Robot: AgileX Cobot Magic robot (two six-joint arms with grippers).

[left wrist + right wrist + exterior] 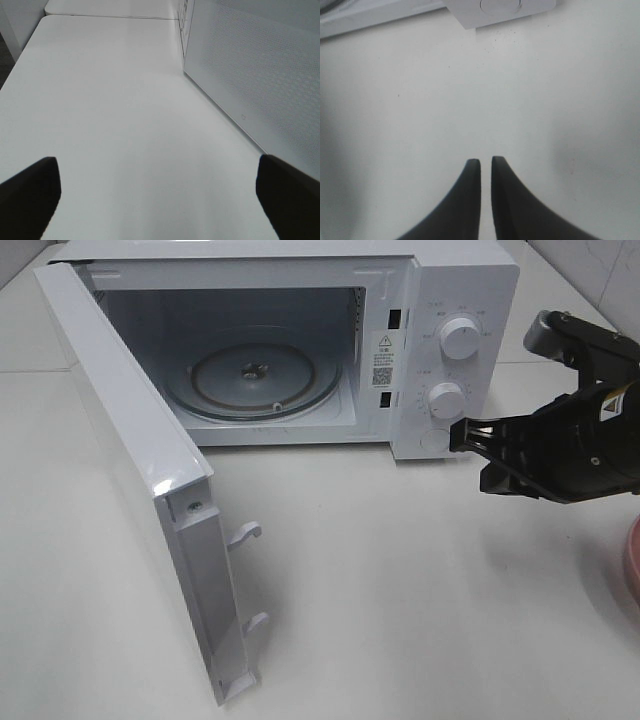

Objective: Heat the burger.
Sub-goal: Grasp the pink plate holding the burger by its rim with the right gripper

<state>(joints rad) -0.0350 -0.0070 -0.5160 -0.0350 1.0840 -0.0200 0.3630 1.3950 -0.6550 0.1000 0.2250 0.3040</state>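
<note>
As I look down from the high camera, the microwave (455, 280) stands at the back of the white table (400, 590) with its door (130, 470) swung wide to the left. That leaves the bare glass turntable (255, 375) in plain sight. On the control panel I see the upper knob (459, 338), the lower knob (446, 400) and, under them, the round button (434, 439). My right gripper (466, 435) hangs just beside that button. Its tips point at the panel's lower corner, clenched together with nothing between them. A sliver of pink plate (633, 560) shows at the right edge of the table. I cannot tell where the burger is, because this view does not show it, and the left arm is outside this view too.

From the left wrist camera, the left gripper (160, 200) hovers over the table with its dark fingers (30, 195) spread wide apart, released and empty. The door's dotted outer face runs along one side. The burger is not in sight here either.

From the right wrist camera, the two dark fingers (465, 200) nearly touch, with only a thin slit of table showing between them, and they grasp nothing. Beyond them the microwave's front corner with the round button just enters the view. The burger does not show here either.
</note>
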